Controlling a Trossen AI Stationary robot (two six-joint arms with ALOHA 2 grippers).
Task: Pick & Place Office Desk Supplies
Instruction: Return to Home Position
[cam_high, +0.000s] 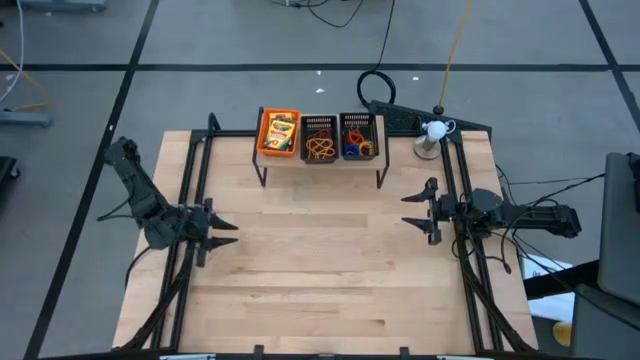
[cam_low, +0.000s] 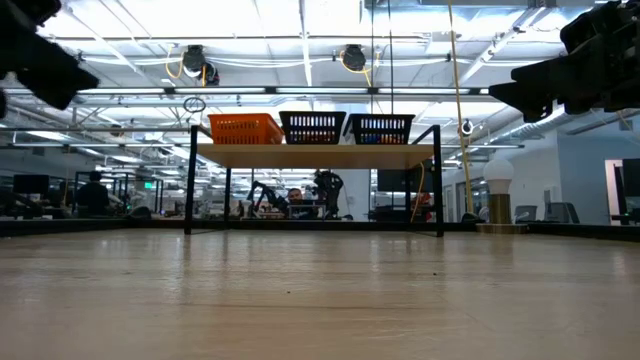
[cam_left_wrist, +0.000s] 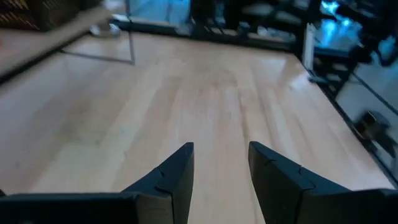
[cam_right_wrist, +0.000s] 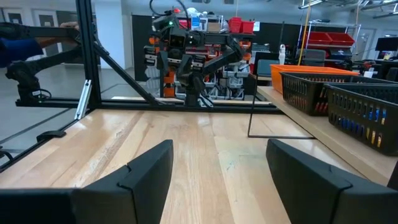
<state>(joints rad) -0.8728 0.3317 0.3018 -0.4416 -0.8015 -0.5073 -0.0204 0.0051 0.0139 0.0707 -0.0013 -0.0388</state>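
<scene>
Left gripper (cam_high: 228, 233), 9 o'clock, right gripper (cam_high: 408, 210), 3 o'clock: both spread, empty. Yellow-and-green flat card boxes (cam_high: 279, 131), tan loopy bands (cam_high: 319, 148), coloured rubber-band rings (cam_high: 357, 140) binned, 12 o'clock wooden shelf (cam_low: 315, 155). Risk: homing swing clipping shelf leg.

grey floor (cam_high: 80, 100), bright ceiling lights (cam_low: 304, 45)

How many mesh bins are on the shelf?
3, in a row on the shelf: the orange bin at the left arm's end, the centre black bin, the other black bin at the right arm's end.
</scene>
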